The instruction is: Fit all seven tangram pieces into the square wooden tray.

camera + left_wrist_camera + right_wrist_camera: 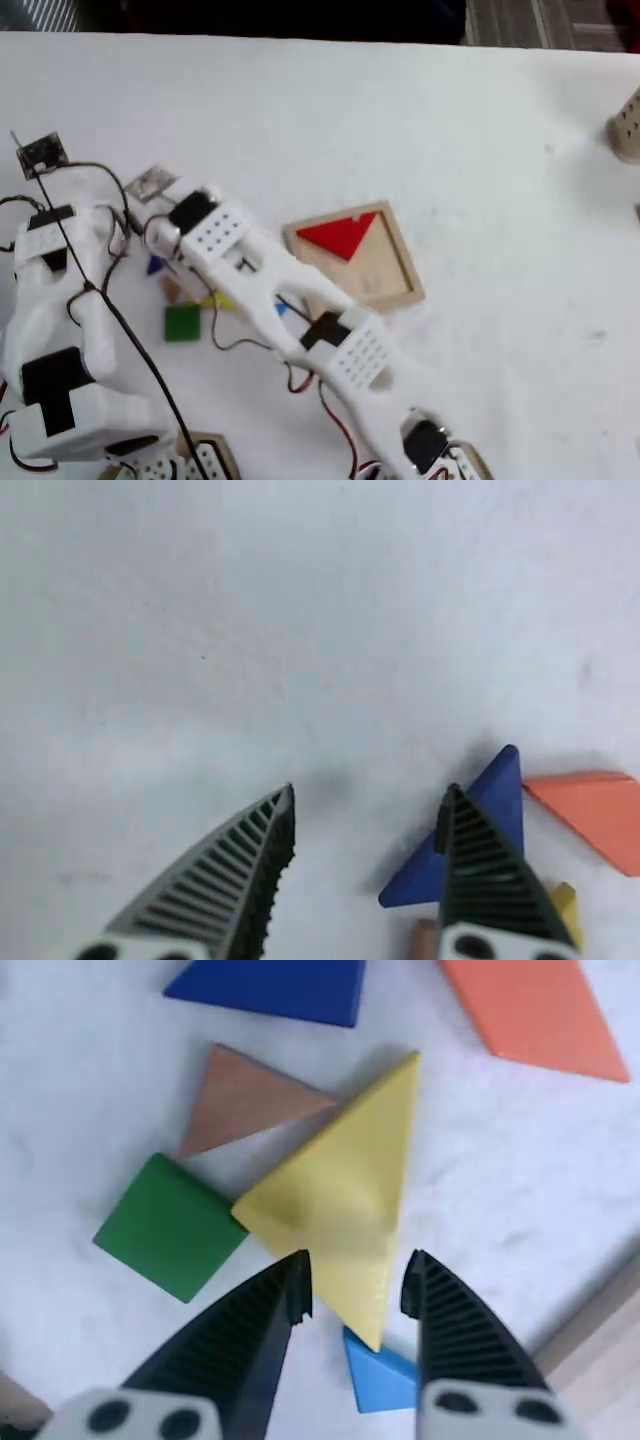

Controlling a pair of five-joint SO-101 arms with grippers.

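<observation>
White table [400, 120], your right gripper [357, 1280] spread astride yellow triangle [345, 1190], left gripper [370, 792] released too: centre before clenching.

The right claw [356, 1275] hangs spread over the yellow triangle [345, 1180].

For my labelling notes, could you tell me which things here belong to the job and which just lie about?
Job: wooden tray, red triangle, yellow triangle, green square, brown triangle, dark blue triangle, orange parallelogram, light blue triangle.
Lying about: beige perforated object.
</observation>
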